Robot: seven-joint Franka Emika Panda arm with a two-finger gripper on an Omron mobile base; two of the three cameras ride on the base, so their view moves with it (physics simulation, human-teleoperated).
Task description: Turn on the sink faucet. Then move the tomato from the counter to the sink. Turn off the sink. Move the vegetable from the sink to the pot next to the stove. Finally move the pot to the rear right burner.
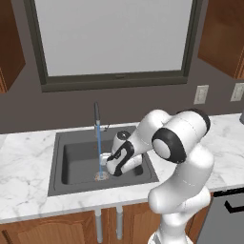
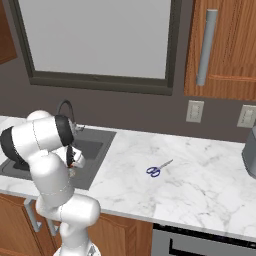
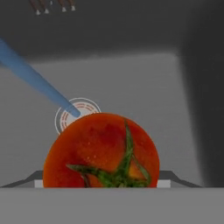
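Note:
A red tomato [image 3: 100, 148] with a green stem sits between my gripper's [image 3: 101, 181] fingers, held above the sink floor. The gripper [image 1: 113, 170] hangs low inside the dark grey sink [image 1: 56, 162], just right of the drain [image 1: 101, 176]. A sliver of the tomato [image 2: 75, 160] peeks out by the hand in the right base view. The faucet [image 1: 96, 114] stands at the sink's back rim, and a blue water stream [image 1: 99, 147] falls from it onto the drain [image 3: 78, 114]. The pot and the burner are out of view.
Blue-handled scissors [image 2: 159, 168] lie on the marble counter [image 2: 200, 185] right of the sink [image 2: 100, 145]. A grey appliance [image 2: 250, 150] is cut by the right edge. Wall outlets [image 2: 194, 111] and a window [image 1: 114, 38] sit behind; wooden cabinets hang above.

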